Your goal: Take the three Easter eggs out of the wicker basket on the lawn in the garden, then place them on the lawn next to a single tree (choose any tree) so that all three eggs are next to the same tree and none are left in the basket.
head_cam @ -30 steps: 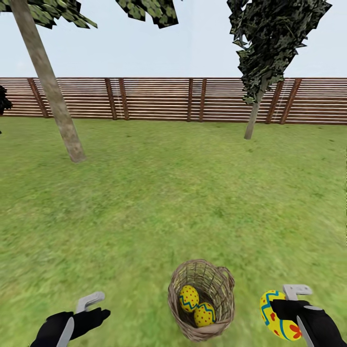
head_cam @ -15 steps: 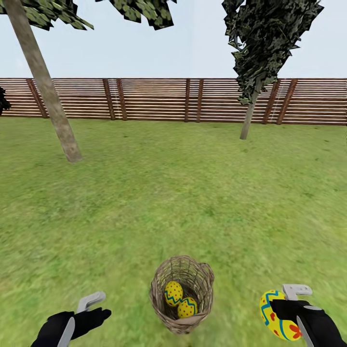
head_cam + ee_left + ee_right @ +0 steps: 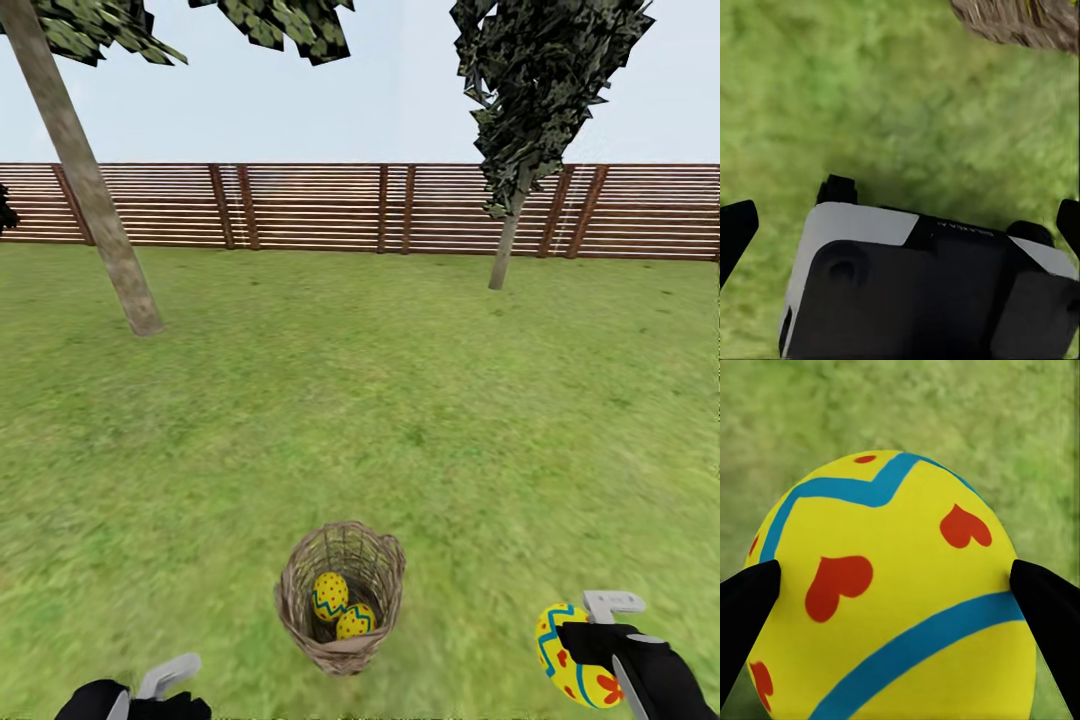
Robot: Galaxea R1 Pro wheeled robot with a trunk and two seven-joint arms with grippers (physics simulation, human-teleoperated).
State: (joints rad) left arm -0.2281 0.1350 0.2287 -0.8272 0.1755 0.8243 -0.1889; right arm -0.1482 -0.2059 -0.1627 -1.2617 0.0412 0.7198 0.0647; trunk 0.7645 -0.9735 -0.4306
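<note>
the right arm reaches forward at the head view's lower right, black at the wrist, and its end effector [image 3: 578,655] is clamped on a yellow easter egg [image 3: 568,655], the two dark fingertips [image 3: 748,607] pressed against the egg's opposite sides in the right wrist view. the left arm sits low at the head view's bottom left edge, its end effector [image 3: 165,682] mostly cut off with one pale finger [image 3: 170,673] showing. in the left wrist view the left end effector's black fingertips [image 3: 735,229] stand wide apart with nothing between them.

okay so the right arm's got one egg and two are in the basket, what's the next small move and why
Probably carry the held egg toward the leaning tree and set it on the lawn by the trunk. The right gripper has its jaws shut on that egg, while two eggs sit in the basket, and the left gripper looks empty.
</note>
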